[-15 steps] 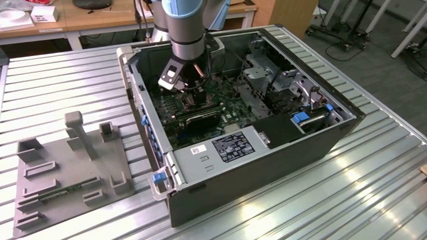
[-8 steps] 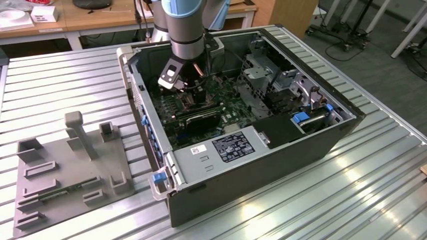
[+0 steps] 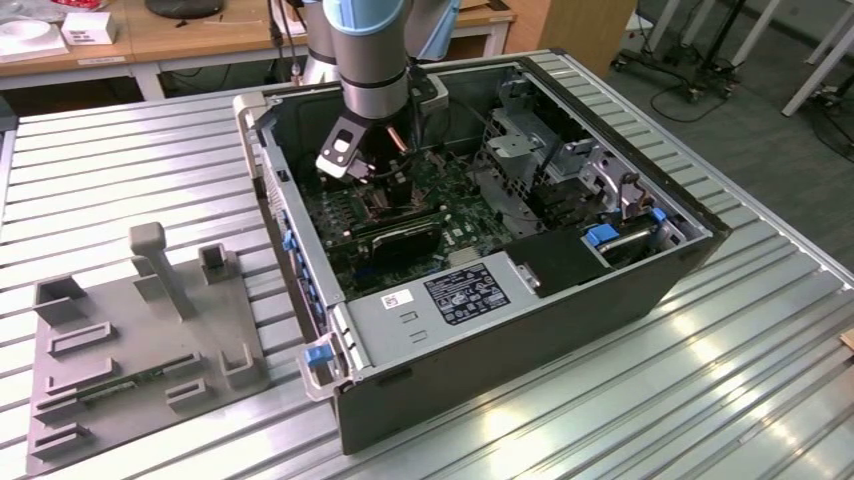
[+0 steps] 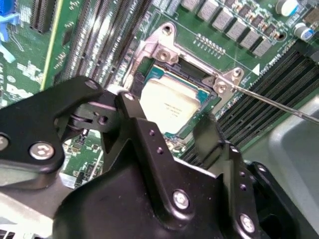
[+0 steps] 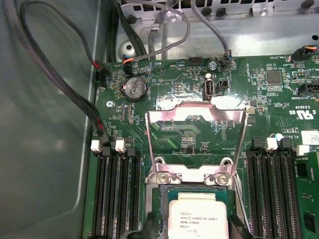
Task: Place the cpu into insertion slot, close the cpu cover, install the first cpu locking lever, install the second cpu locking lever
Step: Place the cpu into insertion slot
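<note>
The cpu (image 5: 198, 218), a pale silver square chip, lies flat in the insertion slot (image 5: 162, 196) on the green motherboard, as the second wrist view also shows for the cpu (image 4: 172, 105). My gripper (image 4: 169, 118) is open just above it, one black finger (image 4: 133, 107) on each side of the chip. The cpu cover (image 5: 197, 115), a silver frame with a big window, is swung back from the slot on its hinge. A thin locking lever (image 4: 279, 105) sticks out past the slot. In the exterior view the gripper (image 3: 367, 180) is low inside the open computer case.
Black memory slots (image 5: 117, 194) flank the socket on both sides. Cables (image 5: 60, 84) run along the case wall, and a coin cell (image 5: 133, 88) sits beyond the cover. A drive cage (image 3: 554, 165) fills the exterior view's right of the case. A grey fixture (image 3: 134, 340) lies on the table.
</note>
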Motion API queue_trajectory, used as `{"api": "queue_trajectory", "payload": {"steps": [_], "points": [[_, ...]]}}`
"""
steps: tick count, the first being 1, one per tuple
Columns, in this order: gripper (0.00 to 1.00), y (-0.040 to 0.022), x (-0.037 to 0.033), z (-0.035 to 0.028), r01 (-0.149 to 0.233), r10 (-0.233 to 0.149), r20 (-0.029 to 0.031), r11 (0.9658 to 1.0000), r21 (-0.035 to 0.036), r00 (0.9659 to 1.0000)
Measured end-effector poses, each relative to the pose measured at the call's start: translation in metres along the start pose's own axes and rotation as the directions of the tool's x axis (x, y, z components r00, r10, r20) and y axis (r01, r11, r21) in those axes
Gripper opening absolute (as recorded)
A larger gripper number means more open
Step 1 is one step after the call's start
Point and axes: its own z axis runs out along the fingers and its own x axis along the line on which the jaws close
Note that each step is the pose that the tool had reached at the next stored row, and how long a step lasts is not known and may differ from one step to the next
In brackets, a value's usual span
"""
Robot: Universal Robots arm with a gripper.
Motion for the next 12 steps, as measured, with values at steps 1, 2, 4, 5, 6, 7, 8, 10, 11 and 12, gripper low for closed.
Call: {"api": "queue_trajectory", "payload": {"steps": [1, 2, 4, 5, 6, 7, 8, 10, 11, 12], "points": [[0.66, 0.0, 0.0, 0.0, 0.0, 0.0, -0.0003, 1.0, -0.0002, 1.0], [0.6, 0.0, 0.0001, 0.0001, 0.0, 0.0, -0.0006, 1.0, -0.0003, 1.0], [0.6, 0.0001, 0.0001, 0.0002, 0.0, 0.0, -0.0007, 1.0, -0.0004, 1.0], [0.6, 0.0, 0.0001, 0.0002, 0.0, 0.0, -0.0007, 1.0, -0.0004, 1.0], [0.6, 0.0, 0.0001, 0.0002, 0.0, 0.0, -0.0006, 1.0, -0.0003, 1.0], [0.6, 0.0001, 0.0001, 0.0001, 0.0, 0.0, -0.0005, 1.0, -0.0004, 1.0], [0.6, 0.0002, 0.0002, -0.0004, 0.0, 0.0, -0.0006, 1.0, -0.0005, 1.0], [0.6, 0.0003, 0.0003, -0.0012, 0.0, 0.0, -0.0008, 1.0, -0.0005, 1.0], [0.6, 0.0003, 0.0003, -0.0013, 0.0, 0.0, -0.0008, 1.0, -0.0005, 1.0], [0.6, 0.0003, 0.0002, -0.0013, 0.0, 0.0, -0.0008, 1.0, -0.0005, 1.0]]}}
